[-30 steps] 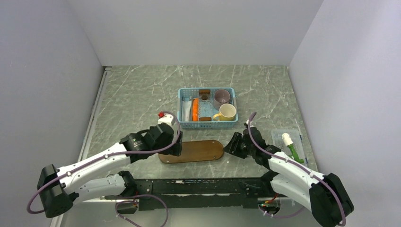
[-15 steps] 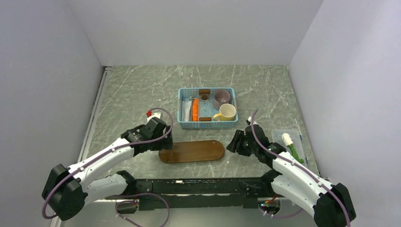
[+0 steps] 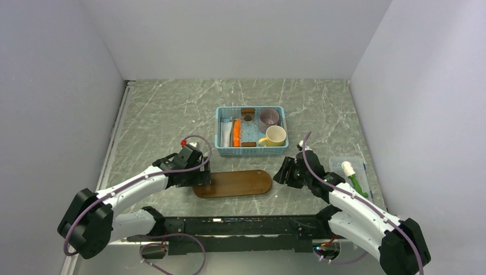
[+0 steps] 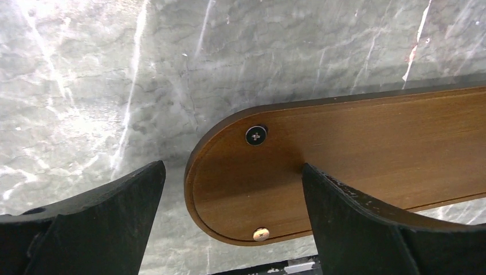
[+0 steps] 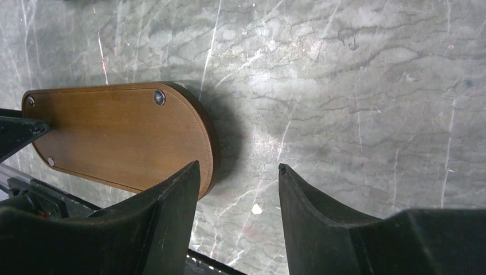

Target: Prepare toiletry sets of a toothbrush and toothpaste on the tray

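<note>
The dark-brown wooden tray [image 3: 232, 184] lies flat near the table's front edge, with nothing on it. My left gripper [image 3: 201, 179] is open and straddles the tray's left rounded end [image 4: 240, 189]: one finger is over the board, the other off its end. My right gripper [image 3: 282, 174] is open just past the tray's right end [image 5: 120, 134], with only marble between its fingers [image 5: 238, 166]. The orange toothpaste tube [image 3: 236, 133] lies in the light-blue basket [image 3: 251, 150]. A pale slim toothbrush [image 3: 226, 133] seems to lie beside it.
The basket also holds a grey cup [image 3: 269, 119], a yellow mug [image 3: 275, 136] and small brown pieces. A small clear box [image 3: 347, 171] with a white-and-green item stands at the right. The black base rail [image 3: 240, 224] runs just in front of the tray.
My left gripper has drawn back towards the tray's left end and sunk lower. My right gripper has opened a little wider beside the right end. The tray has barely shifted.
</note>
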Robot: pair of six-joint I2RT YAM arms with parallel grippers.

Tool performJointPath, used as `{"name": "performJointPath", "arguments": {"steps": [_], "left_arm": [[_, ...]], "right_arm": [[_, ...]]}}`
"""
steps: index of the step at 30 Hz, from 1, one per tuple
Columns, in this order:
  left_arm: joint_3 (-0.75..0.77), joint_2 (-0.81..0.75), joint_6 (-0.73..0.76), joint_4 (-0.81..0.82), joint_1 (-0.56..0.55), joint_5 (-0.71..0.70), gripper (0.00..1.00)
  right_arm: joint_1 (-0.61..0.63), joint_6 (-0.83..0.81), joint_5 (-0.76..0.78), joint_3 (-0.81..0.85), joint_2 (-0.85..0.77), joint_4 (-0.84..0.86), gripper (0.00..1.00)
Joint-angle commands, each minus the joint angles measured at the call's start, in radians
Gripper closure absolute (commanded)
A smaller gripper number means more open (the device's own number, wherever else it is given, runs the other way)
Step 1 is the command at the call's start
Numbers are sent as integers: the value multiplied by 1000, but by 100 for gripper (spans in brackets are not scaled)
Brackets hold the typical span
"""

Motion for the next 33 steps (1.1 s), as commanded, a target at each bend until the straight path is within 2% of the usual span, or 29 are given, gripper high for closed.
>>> {"name": "performJointPath", "arguments": {"steps": [1,6,18,27,33], "left_arm": [[-21,3,22,81,6,71,6],[-41,-3,43,124,6,129,15],[-66,-6,72,196,3,215,27],[-91,-19,78,241,-19,244,30],[-83,-19,86,236,-42,237,30]], "right_arm": [[-1,-5,-14,-14,11,62,45],[-1,7,-33,-39,28,108,45],[0,18,-64,-69,18,146,45],[-1,44,-78,-134,-53,139,52],[0,29,-50,-140,-113,108,52]]}}
